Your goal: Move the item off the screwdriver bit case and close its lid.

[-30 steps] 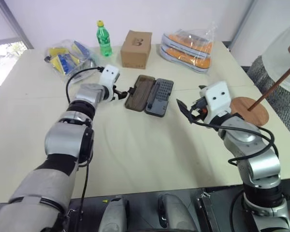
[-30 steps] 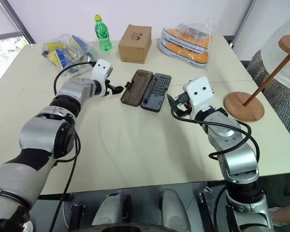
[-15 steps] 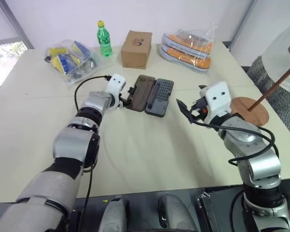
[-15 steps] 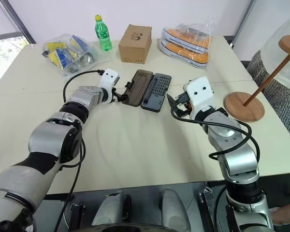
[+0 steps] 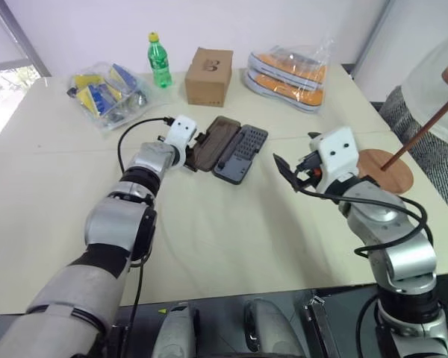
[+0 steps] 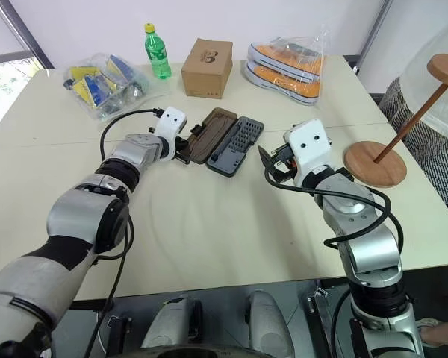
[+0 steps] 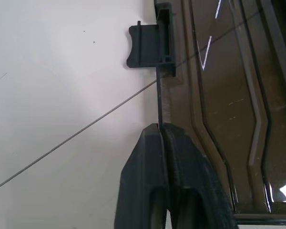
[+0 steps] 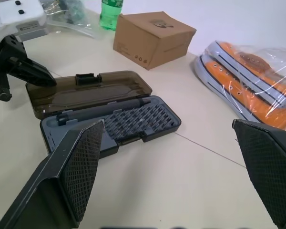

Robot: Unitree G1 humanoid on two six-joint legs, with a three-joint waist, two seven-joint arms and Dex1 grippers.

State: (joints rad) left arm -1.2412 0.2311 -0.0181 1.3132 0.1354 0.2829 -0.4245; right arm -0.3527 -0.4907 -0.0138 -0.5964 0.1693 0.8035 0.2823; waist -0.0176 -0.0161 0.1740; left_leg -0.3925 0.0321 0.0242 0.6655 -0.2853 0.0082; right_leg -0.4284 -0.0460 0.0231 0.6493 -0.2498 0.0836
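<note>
The left gripper [image 7: 163,138] is pinched tight on the lid's [image 5: 207,143] outer edge, just beside the latch [image 7: 150,46]. The case [image 5: 239,151] lies open mid-bench; the stand [image 5: 386,159] sits well off to the right. The right gripper [image 8: 167,157] hangs wide open, empty. Best swing the lid over along the hinge without dragging the case.

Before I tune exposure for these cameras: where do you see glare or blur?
Left wrist view: bright streaks glint on the lid; the left gripper in the foreground looks soft. Right wrist view: highlights on the bagged orange shoes. Left eye view: window washed out.
</note>
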